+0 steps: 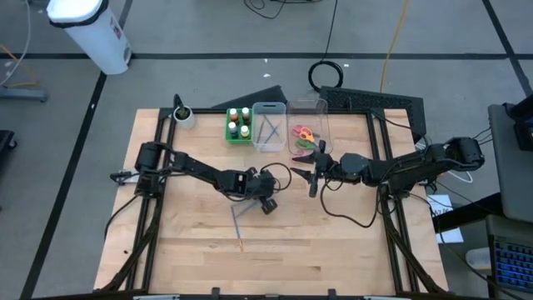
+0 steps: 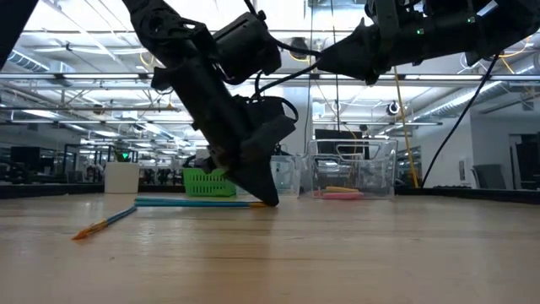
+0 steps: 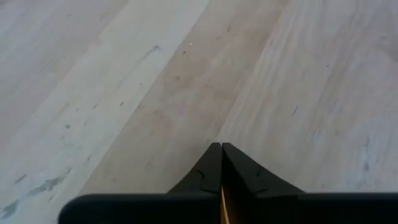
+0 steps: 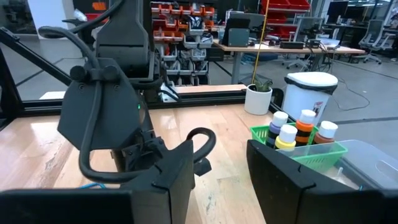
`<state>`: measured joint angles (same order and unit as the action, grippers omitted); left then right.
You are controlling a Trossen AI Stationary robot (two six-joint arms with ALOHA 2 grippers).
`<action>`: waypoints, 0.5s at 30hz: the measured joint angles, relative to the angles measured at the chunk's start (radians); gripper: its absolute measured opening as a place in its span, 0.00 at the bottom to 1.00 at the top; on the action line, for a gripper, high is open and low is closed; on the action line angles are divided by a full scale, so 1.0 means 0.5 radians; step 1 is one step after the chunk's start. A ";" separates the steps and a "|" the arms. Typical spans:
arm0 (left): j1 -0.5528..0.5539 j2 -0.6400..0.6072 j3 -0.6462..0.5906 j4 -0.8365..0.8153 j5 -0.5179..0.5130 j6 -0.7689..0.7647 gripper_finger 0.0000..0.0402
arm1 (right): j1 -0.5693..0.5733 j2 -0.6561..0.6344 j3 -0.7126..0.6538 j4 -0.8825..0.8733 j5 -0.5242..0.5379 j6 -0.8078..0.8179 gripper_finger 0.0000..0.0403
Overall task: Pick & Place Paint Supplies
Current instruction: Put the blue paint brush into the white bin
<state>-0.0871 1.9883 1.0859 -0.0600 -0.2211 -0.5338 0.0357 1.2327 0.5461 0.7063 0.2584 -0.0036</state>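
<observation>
Left gripper (image 2: 268, 199) is down on the wooden table (image 1: 333, 242) near the middle of the high view, its two fingers (image 3: 208, 171) pinched tight together with the tips on the boards. In the left wrist view a thin orange sliver shows in the seam between them; whether that is a brush handle I cannot tell. In the low view a blue-handled brush (image 2: 198, 203) lies flat on the table just left of centre, its right end at the gripper's tips. Nearer the camera, at lower left of that view, an orange-tipped brush (image 2: 105, 223) lies at a slant, apart from the gripper.

Right gripper (image 1: 313, 171) hangs above the table right of centre in the high view, fingers partly apart and nothing between them; in the right wrist view the gap looks out on the left arm.

Farther back, along the upper middle of the high view, a green tray (image 1: 230, 133) holds white-capped paint bottles (image 1: 240, 121). Beside it stands a clear bin (image 1: 268, 125) with thin brushes inside, then a second clear bin (image 1: 321, 121) with scissors (image 1: 303, 133) in orange, pink and green. A small white pot (image 1: 182, 115) stands at the table's upper left corner.
</observation>
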 joint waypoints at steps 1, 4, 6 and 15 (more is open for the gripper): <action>0.000 -0.017 -0.001 0.025 -0.004 0.016 0.01 | 0.000 0.000 0.000 0.000 0.001 0.000 0.35; 0.008 -0.052 -0.006 0.073 0.020 0.035 0.01 | 0.000 0.000 0.000 -0.001 0.001 0.001 0.35; 0.006 -0.091 -0.006 0.090 0.023 0.060 0.01 | 0.002 0.000 0.000 -0.008 0.001 0.001 0.35; -0.002 -0.118 -0.003 0.160 0.036 0.110 0.03 | 0.008 0.000 0.000 -0.017 0.002 0.001 0.35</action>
<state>-0.0883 1.9293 1.0843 0.0200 -0.2031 -0.4788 0.0395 1.2327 0.5461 0.6980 0.2593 -0.0032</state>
